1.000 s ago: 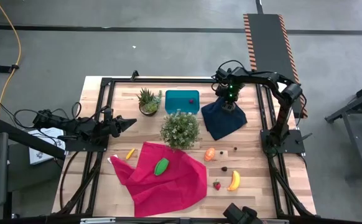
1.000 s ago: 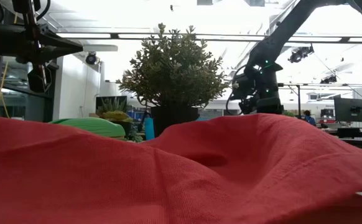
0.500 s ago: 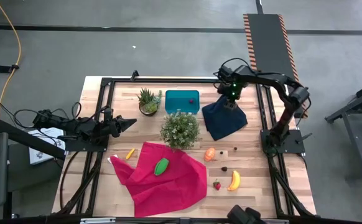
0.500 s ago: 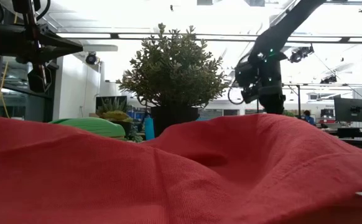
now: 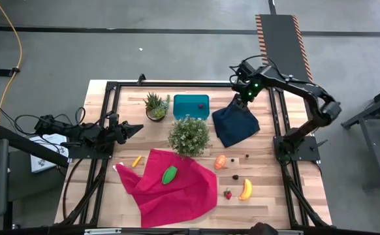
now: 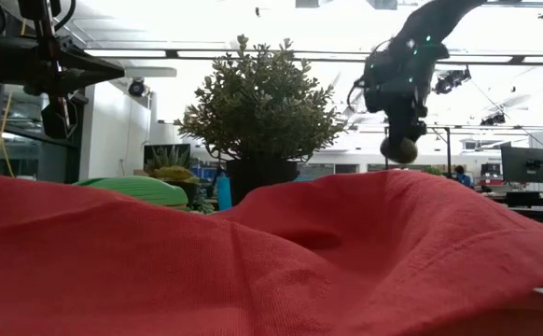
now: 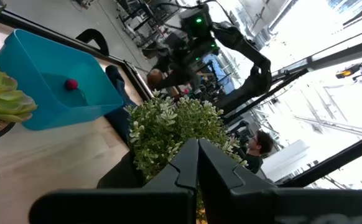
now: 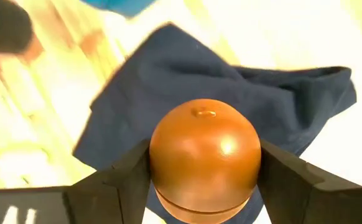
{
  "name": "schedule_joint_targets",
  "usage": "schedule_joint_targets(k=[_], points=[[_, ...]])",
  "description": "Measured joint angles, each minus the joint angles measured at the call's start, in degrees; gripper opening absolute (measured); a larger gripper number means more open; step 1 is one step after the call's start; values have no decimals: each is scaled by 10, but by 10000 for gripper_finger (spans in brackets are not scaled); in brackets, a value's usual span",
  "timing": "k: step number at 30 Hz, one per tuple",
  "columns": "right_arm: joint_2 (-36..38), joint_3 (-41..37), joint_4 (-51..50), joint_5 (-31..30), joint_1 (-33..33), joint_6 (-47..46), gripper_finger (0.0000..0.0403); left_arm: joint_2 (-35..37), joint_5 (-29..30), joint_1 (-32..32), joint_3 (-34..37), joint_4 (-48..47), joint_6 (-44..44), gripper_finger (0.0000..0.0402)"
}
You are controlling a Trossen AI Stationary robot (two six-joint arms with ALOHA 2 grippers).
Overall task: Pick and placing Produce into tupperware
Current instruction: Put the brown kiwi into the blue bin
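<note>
Brown oval point(image 8: 204, 160) sits clamped in my right gripper point(image 5: 245, 99), raised above the navy cloth point(image 5: 236, 124); the tupperware point(image 5: 190, 106) lies leftward along the table's far edge. My left gripper point(image 5: 138, 128) waits, pinched together.

The worktop point(image 5: 275, 189) has open wood along its left edge, bare except for a small yellow-orange piece point(image 5: 136, 160). Near the far edge, the teal tub point(image 5: 190, 106) is hemmed in: a spiky plant point(image 5: 155, 106) just to its left, a bushy plant point(image 5: 189, 136) just in front, a navy cloth point(image 5: 235, 124) to its right. From above, the tub stands open. A rumpled red cloth point(image 5: 174, 186) covers the near middle. Scattered produce, including a banana point(image 5: 245, 189) and strawberry point(image 5: 228, 193), dots the near right corner.
</note>
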State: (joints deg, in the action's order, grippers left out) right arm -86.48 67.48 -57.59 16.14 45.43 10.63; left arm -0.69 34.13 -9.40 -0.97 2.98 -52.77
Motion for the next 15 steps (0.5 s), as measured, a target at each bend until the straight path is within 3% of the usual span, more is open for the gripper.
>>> schedule_joint_targets(k=[15], points=[[142, 0, 63, 34, 0, -90, 225, 0, 0, 0, 0, 0, 0, 1]])
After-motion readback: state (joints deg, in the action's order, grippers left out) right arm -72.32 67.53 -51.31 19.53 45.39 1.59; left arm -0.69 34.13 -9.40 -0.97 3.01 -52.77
